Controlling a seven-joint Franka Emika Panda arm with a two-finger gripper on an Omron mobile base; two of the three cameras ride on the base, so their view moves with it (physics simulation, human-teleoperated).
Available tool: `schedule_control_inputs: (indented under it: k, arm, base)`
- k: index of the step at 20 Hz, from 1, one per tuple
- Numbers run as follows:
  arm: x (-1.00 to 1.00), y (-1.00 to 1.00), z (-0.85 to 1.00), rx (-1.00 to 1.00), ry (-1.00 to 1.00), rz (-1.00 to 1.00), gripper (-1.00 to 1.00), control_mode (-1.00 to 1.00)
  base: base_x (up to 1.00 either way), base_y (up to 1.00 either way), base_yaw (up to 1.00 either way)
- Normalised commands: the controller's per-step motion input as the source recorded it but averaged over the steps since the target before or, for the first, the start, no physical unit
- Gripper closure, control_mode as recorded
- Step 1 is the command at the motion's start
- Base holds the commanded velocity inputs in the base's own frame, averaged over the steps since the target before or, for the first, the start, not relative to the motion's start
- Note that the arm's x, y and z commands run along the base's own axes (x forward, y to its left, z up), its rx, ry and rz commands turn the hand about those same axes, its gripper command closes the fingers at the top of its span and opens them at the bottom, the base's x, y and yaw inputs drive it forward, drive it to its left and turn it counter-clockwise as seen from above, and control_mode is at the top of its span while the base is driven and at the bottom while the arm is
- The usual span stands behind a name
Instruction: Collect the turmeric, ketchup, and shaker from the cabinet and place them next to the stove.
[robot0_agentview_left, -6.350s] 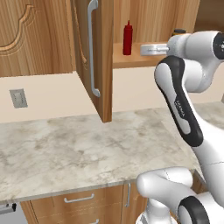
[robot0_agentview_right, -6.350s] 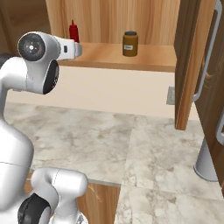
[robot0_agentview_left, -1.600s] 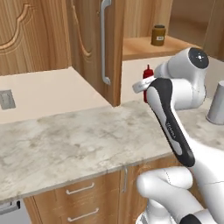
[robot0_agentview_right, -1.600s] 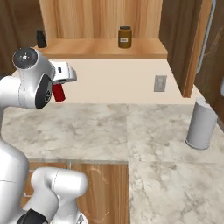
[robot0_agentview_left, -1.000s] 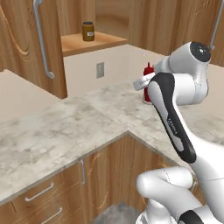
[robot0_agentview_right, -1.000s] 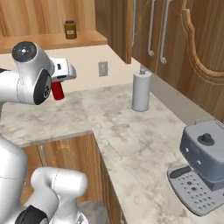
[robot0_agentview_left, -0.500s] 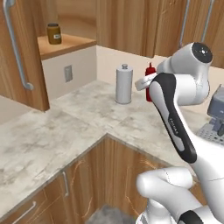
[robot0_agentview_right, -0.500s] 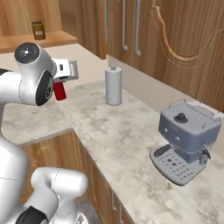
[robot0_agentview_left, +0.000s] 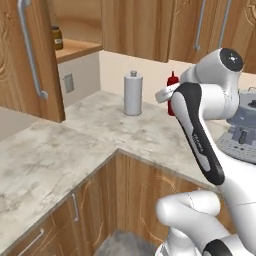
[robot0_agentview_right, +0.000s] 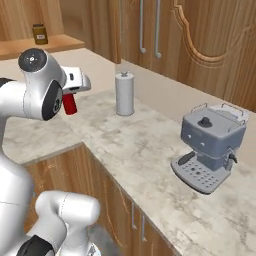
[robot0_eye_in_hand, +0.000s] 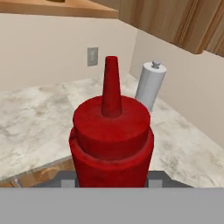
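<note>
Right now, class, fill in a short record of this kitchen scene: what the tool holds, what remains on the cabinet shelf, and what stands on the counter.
tool: shut on the ketchup, held upright above the counter
cabinet: door open, turmeric on the shelf
counter items: grey cylinder near the wall, coffee machine nearer the front edge
ketchup contact: in the air, not touching the counter
stove: cannot tell where
</note>
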Motion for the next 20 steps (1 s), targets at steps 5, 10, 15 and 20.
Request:
schedule_control_inputs:
  k: [5, 10, 15, 20]
  arm:
    - [0.0, 0.0, 0.0, 0.0, 0.0, 0.0, 1.0, 1.0]
    - [0.0, 0.0, 0.0, 0.0, 0.0, 0.0, 1.0, 1.0]
    - [0.0, 0.0, 0.0, 0.0, 0.0, 0.0, 1.0, 1.0]
    - [0.0, 0.0, 0.0, 0.0, 0.0, 0.0, 1.0, 1.0]
  base:
    - [-0.31, -0.96, -0.26]
    - [-0.23, -0.67, -0.48]
    - [-0.06, -0.7, -0.51]
    - [0.01, -0.6, -0.57]
